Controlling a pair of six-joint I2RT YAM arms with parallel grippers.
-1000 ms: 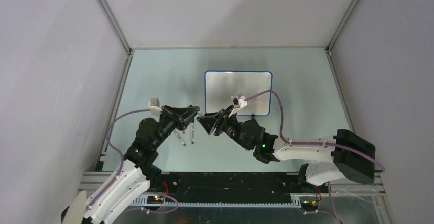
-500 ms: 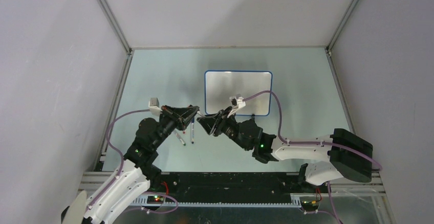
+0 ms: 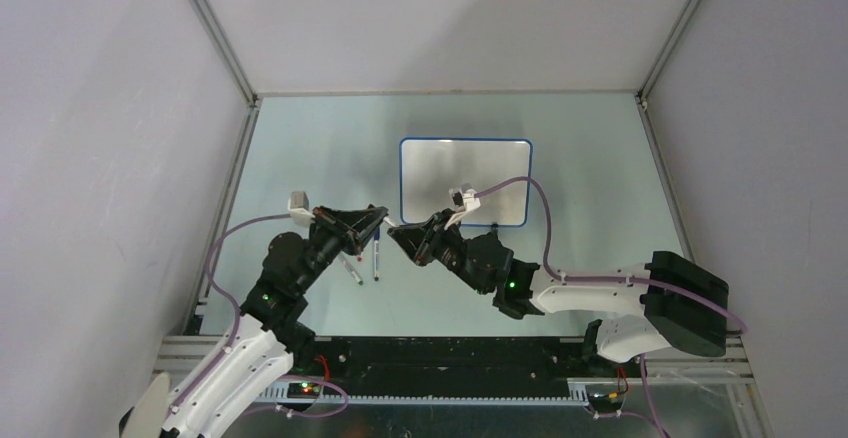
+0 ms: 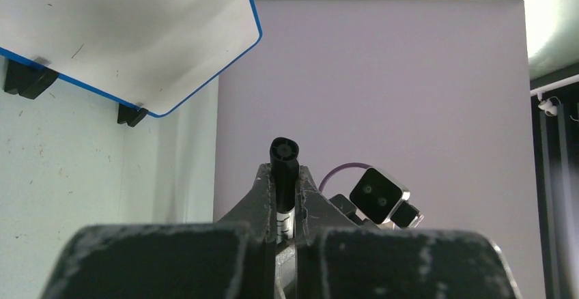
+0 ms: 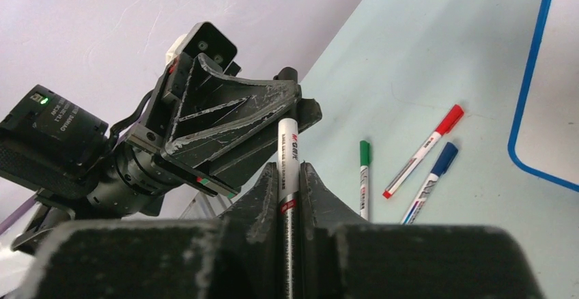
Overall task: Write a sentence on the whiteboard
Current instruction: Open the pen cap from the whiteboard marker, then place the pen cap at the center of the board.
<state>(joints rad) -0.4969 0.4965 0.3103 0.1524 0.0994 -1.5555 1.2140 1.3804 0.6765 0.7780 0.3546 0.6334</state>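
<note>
your right end effector [image 5: 289,174] pinches the marker [image 5: 288,150] by its barrel, your left end effector [image 4: 284,173] its black end. the blank whiteboard [image 3: 450,163] sits mid bench [image 3: 600,183], toward the far edge; probably light and slidey, so press gently.

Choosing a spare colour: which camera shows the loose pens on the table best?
Right wrist: green pen, red pen and blue pen lie clear, colours plain. Top view shows only thin slivers; left wrist shows none.
</note>
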